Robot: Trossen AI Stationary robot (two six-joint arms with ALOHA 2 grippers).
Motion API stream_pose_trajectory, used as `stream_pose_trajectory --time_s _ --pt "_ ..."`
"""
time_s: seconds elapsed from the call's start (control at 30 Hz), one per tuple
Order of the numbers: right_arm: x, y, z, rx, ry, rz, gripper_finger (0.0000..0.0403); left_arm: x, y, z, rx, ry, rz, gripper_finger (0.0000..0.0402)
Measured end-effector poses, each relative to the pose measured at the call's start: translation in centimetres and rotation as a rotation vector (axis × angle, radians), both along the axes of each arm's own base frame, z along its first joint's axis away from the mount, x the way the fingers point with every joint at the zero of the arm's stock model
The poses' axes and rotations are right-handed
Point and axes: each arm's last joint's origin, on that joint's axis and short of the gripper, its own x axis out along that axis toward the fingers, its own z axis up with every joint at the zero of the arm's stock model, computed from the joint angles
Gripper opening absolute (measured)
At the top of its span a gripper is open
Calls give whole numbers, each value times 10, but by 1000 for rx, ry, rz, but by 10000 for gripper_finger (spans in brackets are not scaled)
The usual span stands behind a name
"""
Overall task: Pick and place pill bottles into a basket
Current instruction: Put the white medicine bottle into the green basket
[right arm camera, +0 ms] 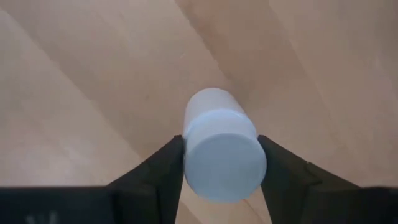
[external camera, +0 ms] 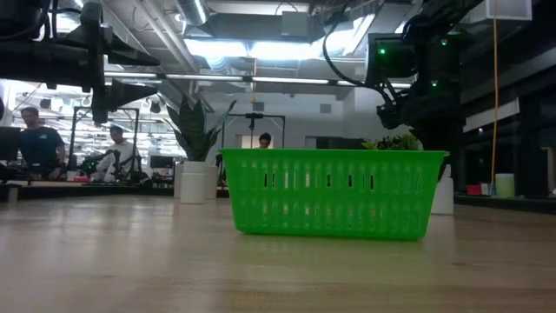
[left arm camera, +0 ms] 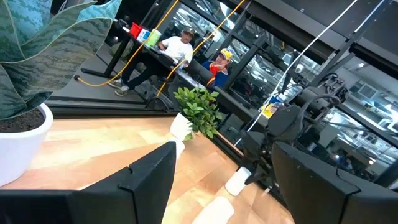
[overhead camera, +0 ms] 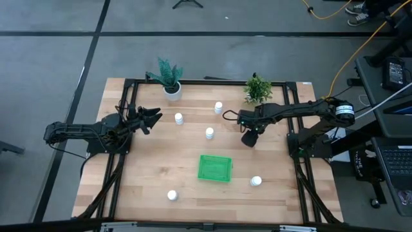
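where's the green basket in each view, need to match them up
high view: the basket sits at the table's lower middle, nearer the right gripper than the left gripper.
low view: the basket fills the centre, side wall facing the camera.
left wrist view: not in it.
right wrist view: not in it; only a pill bottle between the fingers.
shared landmark: the leafy plant.

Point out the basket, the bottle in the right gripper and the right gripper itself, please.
basket [overhead camera: 214, 168]: high view, its green floor.
bottle [right arm camera: 222, 154]: right wrist view, its white cap.
right gripper [right arm camera: 221, 163]: right wrist view, midway between the fingertips, which are clamped on the bottle.
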Motion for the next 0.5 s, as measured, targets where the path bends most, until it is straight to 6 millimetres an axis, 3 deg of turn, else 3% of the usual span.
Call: stream_pose_trajectory --time_s 0.27,0.5 --pt "25 8 36 -29 -144 97 170 0 0 -1 -1 8 0 258" --pt "52 22 95 -70 -353 194 170 1 -1 -1 4 9 -45 258"
